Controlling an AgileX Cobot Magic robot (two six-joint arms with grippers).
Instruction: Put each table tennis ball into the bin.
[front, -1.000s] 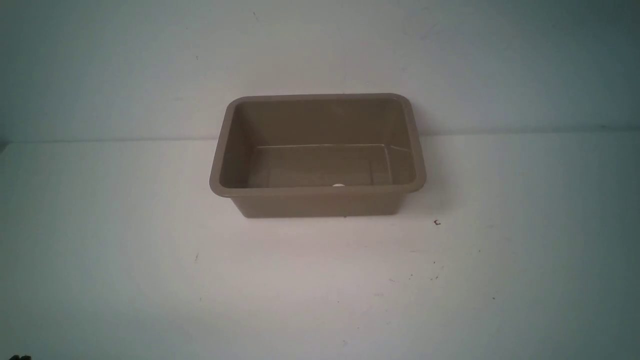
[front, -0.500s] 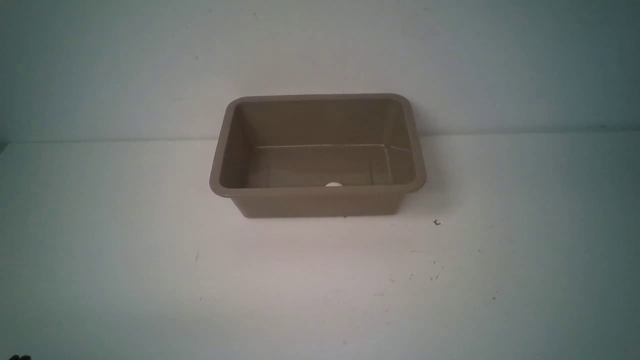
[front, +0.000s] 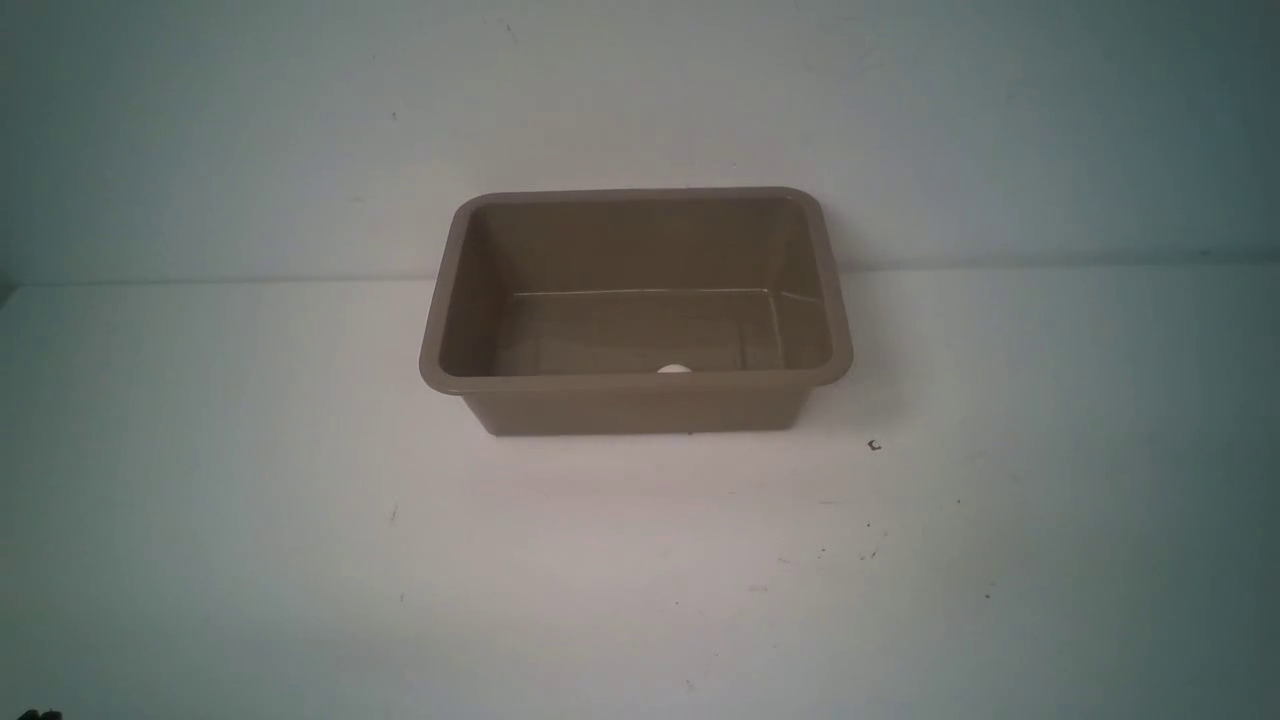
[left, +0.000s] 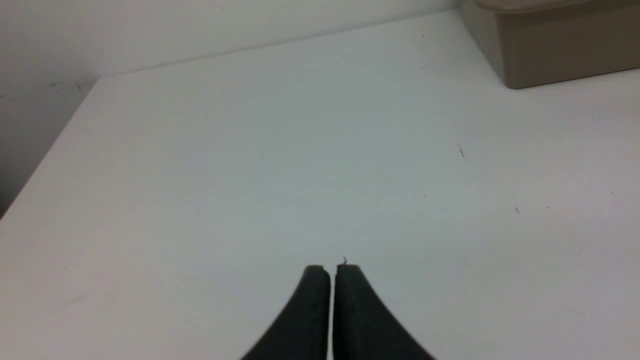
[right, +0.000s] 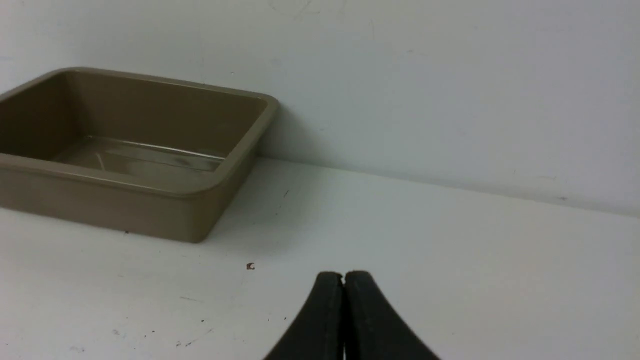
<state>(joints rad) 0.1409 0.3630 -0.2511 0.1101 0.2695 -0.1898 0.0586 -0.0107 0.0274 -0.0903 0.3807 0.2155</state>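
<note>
Table tennis ball (front: 674, 369) sits inside the brown bin (front: 640, 405), right by its near wall, only its top showing. The left gripper (left: 332, 271) has its black tips pressed together, holding nothing. So does the right gripper (right: 344, 276). Both are above the white table (front: 300, 500).

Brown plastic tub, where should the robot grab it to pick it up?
Probably the flared flat rim of the taupe-brown rectangular plastic tub, at a short end, coming down from above: the tub stands upright and open, so the wall there can be pinched from inside and outside.
</note>
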